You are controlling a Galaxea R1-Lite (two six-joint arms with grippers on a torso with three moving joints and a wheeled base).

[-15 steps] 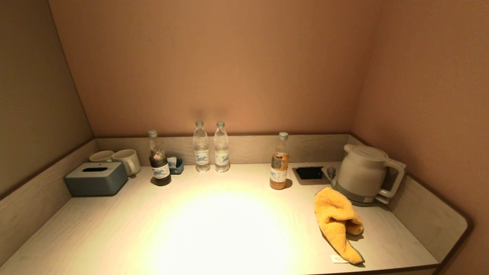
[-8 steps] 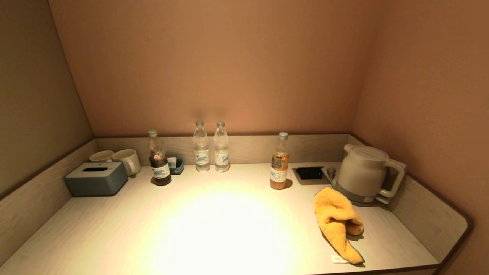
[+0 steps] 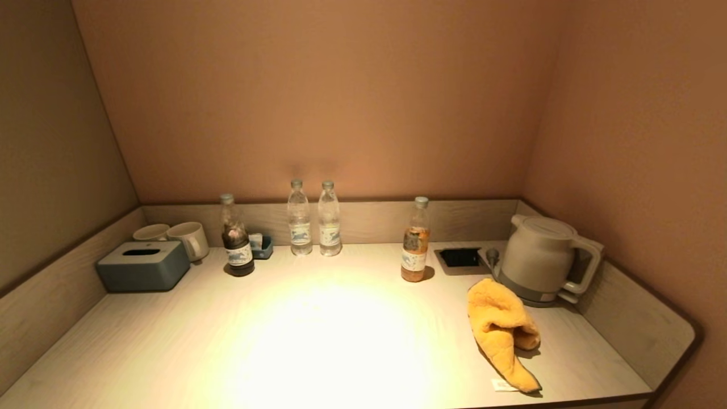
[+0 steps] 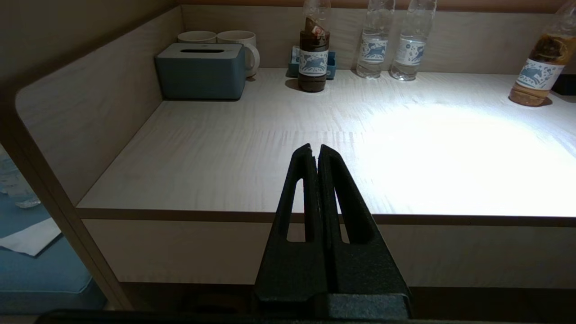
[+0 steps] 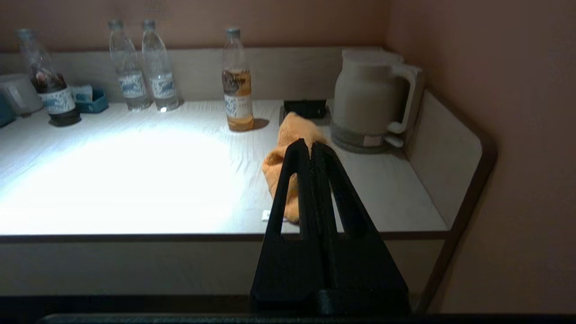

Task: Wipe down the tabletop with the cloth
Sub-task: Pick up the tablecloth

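Note:
A crumpled yellow cloth [image 3: 502,329] lies on the pale wooden tabletop [image 3: 318,341] at the right, just in front of the kettle; it also shows in the right wrist view [image 5: 288,148]. My right gripper [image 5: 312,144] is shut and empty, held before the table's front edge, short of the cloth. My left gripper [image 4: 315,147] is shut and empty, held before the front edge at the left side. Neither arm shows in the head view.
A white kettle [image 3: 539,258] stands at the back right beside a dark recessed socket [image 3: 460,257]. Several bottles [image 3: 414,241] line the back. A grey tissue box [image 3: 142,265] and two mugs [image 3: 187,238] stand at the back left. Raised walls border the table.

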